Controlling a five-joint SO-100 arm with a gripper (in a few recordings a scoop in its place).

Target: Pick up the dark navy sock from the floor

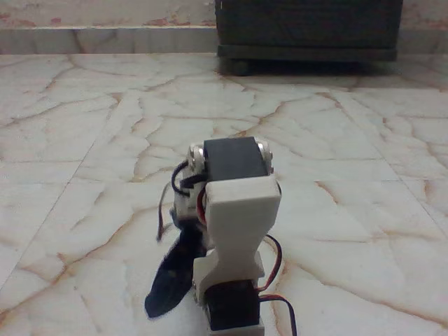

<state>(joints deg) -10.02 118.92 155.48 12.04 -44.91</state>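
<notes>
1. 1 white arm faces away from you in the fixed view, standing low in the middle of the picture with a black servo block at its top and another at the bottom edge.
2. You can see the dark navy sock hanging limp just left of the arm, its upper end tucked up against the arm's left side and its lower end drooping toward the floor.
3. Your gripper is hidden behind the arm's own body, but its fingers are shut; you cannot tell whether they clasp the sock.
4. Whether the sock's tip touches the tiles you cannot tell; it ends close above them.
5. Red and black wires loop out on the arm's right side.
6. Behind, a dark cabinet stands on the marble tiles against the wall, well apart from the arm.
</notes>
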